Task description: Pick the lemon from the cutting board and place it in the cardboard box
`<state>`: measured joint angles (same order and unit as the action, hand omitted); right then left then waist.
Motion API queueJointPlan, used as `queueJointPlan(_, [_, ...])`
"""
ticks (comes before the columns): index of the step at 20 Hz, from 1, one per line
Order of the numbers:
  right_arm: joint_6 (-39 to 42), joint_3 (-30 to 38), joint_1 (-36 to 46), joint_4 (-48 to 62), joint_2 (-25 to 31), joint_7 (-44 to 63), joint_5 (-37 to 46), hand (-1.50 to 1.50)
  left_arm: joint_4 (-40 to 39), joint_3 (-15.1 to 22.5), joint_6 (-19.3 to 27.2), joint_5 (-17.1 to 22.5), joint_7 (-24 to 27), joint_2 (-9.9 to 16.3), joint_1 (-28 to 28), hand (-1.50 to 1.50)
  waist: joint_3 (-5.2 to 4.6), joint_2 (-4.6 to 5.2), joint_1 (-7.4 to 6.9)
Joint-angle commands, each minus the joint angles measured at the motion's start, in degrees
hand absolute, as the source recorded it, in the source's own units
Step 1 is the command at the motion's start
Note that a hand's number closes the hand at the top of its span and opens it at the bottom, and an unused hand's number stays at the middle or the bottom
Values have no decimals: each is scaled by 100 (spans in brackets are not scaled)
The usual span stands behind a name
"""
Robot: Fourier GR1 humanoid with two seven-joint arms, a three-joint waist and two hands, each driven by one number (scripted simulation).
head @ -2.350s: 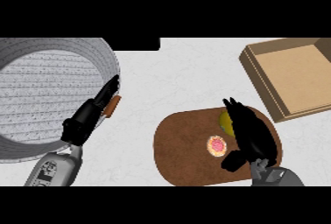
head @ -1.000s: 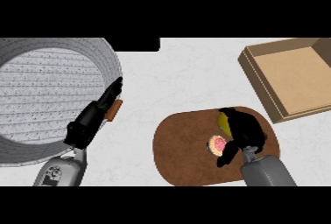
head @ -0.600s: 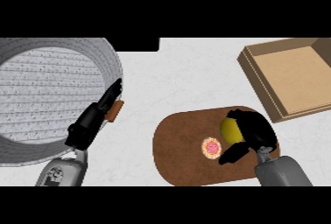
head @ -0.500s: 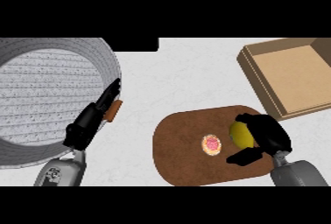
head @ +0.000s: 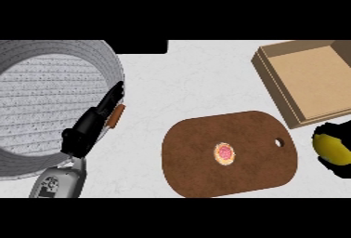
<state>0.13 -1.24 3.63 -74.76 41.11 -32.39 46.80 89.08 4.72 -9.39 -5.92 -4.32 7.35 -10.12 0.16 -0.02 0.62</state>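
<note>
White speckled counter [head: 185, 79] fills the middle of the scene, and the action sits at its far right edge. At that edge the right hand [head: 337, 171] shows only as black fingers, curled round the lemon [head: 332, 149], which is yellow and partly cut off by the edge of the view. The lemon is off the cutting board [head: 230, 160] and sits just to the right of the board's end, past the small hanging hole. Just beyond the hand, farther from the robot, lies the cardboard box [head: 308, 109], open-topped, its near corner close above the lemon; the lemon is outside the box, near its near wall. To the hand's left the dark brown cutting board lies flat, and near its middle rests a small round pink-and-yellow item [head: 224, 153], well apart from the lemon.

Well over on the other side, the left hand [head: 93, 125] lies with straight fingers stretched away from the robot, holding nothing, its grey forearm [head: 58, 183] coming in from the lower edge. Beside its fingers lies a small orange-brown piece [head: 116, 115], close against the hand. Under and to the left of that hand sits a large grey ribbed basket [head: 27, 160], its rim curving right by the fingertips.
</note>
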Motion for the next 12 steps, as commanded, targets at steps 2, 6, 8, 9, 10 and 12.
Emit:
queueJointPlan(2, [-404,879,112,498,415,-1302,-646,150,-279,-26,-32,-20,67,-58,-242,0,-13,8,-14])
queueJointPlan(6, [-247,1459,-393,397,590,-2107,-1266,150,-151,53,41,-153,113,-102,32,0,-16,-6,-5])
queueJointPlan(8, [485,1906,-579,-143,1090,-2165,-1837,150,-8,125,133,-154,-210,-240,-69,0,-20,-24,62])
queueJointPlan(9, [610,2100,-816,-289,1166,-2249,-1996,150,418,57,-42,-33,-440,-44,54,0,-19,-36,51])
queueJointPlan(10, [882,2251,-863,-493,1254,-2239,-2205,150,108,-139,-97,89,-135,5,-18,0,-23,-29,72])
queueJointPlan(12, [1273,2499,-957,-786,1207,-2210,-2656,150,204,197,172,-267,-224,-231,85,0,-23,-37,81])
